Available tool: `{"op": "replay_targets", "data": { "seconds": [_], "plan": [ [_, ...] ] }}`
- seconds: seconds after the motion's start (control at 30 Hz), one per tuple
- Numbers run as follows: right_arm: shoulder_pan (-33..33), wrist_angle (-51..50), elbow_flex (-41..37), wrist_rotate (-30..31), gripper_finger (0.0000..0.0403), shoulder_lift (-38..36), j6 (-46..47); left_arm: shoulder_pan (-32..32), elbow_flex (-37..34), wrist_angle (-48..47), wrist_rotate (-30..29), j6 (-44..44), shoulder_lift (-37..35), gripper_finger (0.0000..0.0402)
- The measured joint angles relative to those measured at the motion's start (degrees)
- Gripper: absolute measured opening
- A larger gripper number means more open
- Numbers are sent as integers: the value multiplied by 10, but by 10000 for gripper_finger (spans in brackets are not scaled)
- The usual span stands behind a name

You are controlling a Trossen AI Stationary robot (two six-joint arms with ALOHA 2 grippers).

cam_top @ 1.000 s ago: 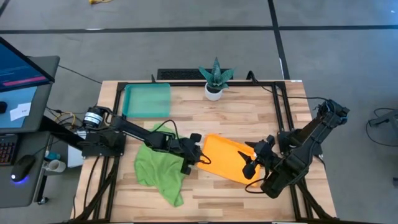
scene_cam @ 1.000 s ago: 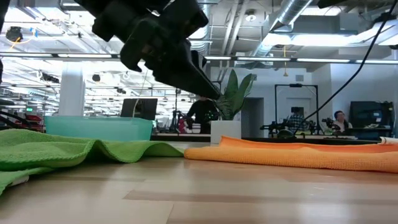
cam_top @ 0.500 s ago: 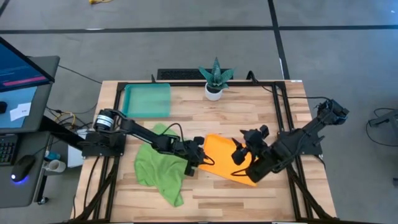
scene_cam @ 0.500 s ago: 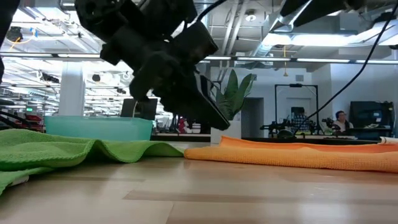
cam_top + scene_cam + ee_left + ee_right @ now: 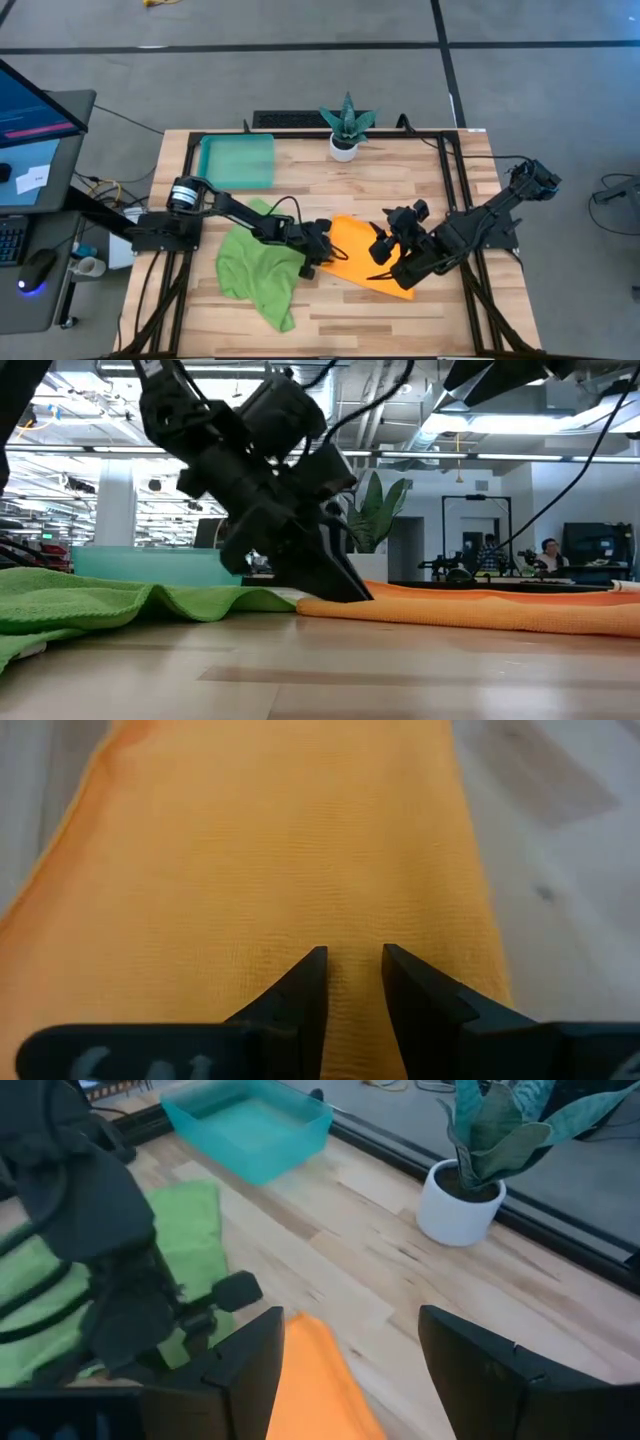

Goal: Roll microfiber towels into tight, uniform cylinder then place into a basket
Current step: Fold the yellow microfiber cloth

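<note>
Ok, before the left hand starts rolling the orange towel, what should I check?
1. Left hand down at the orange towel's edge nearest the green towel: ok.
2. Left hand has cloth pinched: cannot tell; its fingers stand slightly apart over the fabric.
3. Right hand open above the orange towel's other side, gripping nothing: ok.
4. Orange towel flat: not ok; it lies skewed and looks partly folded.
5. Green towel clear of the roll path: ok; it lies rumpled right beside the orange one.
6. Basket empty, at the table's far corner on the left arm's side: ok.
</note>
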Motion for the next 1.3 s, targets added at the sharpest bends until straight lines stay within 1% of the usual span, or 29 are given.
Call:
{"op": "replay_targets", "data": {
  "seconds": [0.1,0.23,0.43,0.6,0.8,0.93,1.03,1.13,1.3],
  "plan": [
    [0,3,0,0,255,0,0,14,4,24,-7,5,17,91],
    [0,8,0,-1,255,0,0,42,15,16,-19,-17,19,91],
    [0,13,0,-1,255,0,0,88,35,-2,-90,-37,20,91],
    [0,14,0,-1,255,0,0,116,37,12,-89,-48,20,91],
    [0,13,0,-1,255,0,0,100,37,23,-78,-38,14,91],
    [0,11,0,-1,255,0,-2,88,41,28,-78,-32,-9,91],
    [0,11,0,-1,255,0,-2,77,41,14,-78,-28,-31,91],
    [0,9,0,-2,255,0,-2,63,41,-4,-78,-20,-52,91],
    [0,9,0,-2,255,0,-2,27,41,16,-79,-15,-61,91]
  ]
}}
